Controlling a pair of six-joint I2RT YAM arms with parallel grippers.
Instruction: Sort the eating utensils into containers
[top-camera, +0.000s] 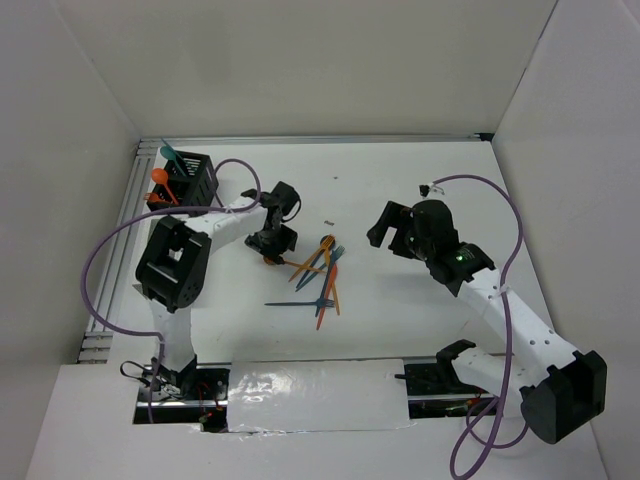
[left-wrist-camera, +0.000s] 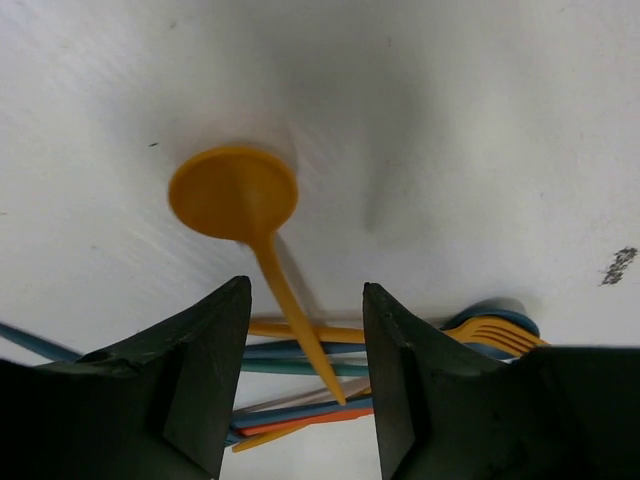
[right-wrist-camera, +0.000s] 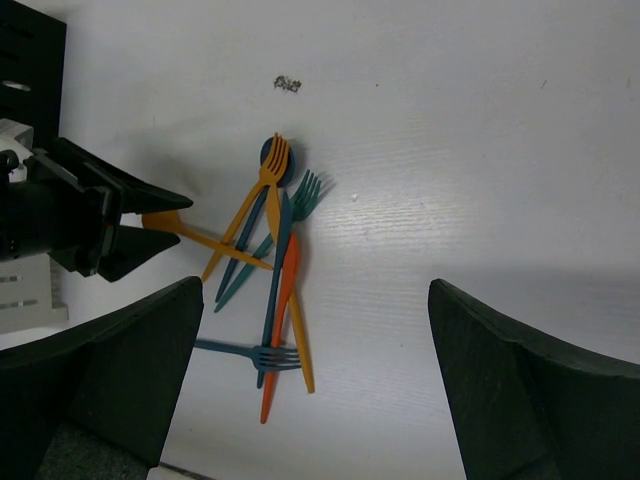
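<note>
My left gripper (top-camera: 272, 243) is open and low over the table. Its jaws stand on either side of the handle of a yellow-orange spoon (left-wrist-camera: 233, 192) without touching it; the spoon also shows in the top view (top-camera: 272, 260). In the left wrist view the gripper (left-wrist-camera: 305, 300) has the pile's handles just beyond it. Several orange, teal, blue and yellow forks and spoons lie crossed in a pile (top-camera: 322, 275), which also shows in the right wrist view (right-wrist-camera: 275, 260). My right gripper (top-camera: 388, 228) is open and empty, above the table to the pile's right. The black caddy (top-camera: 195, 180) at the back left holds a teal and an orange spoon. The white caddy shows partly at the left edge of the right wrist view.
The left arm's purple cable (top-camera: 110, 250) loops along the left side. A small dark speck (top-camera: 328, 222) lies behind the pile. White walls close in the table, and a metal rail (top-camera: 130, 200) runs along the left edge.
</note>
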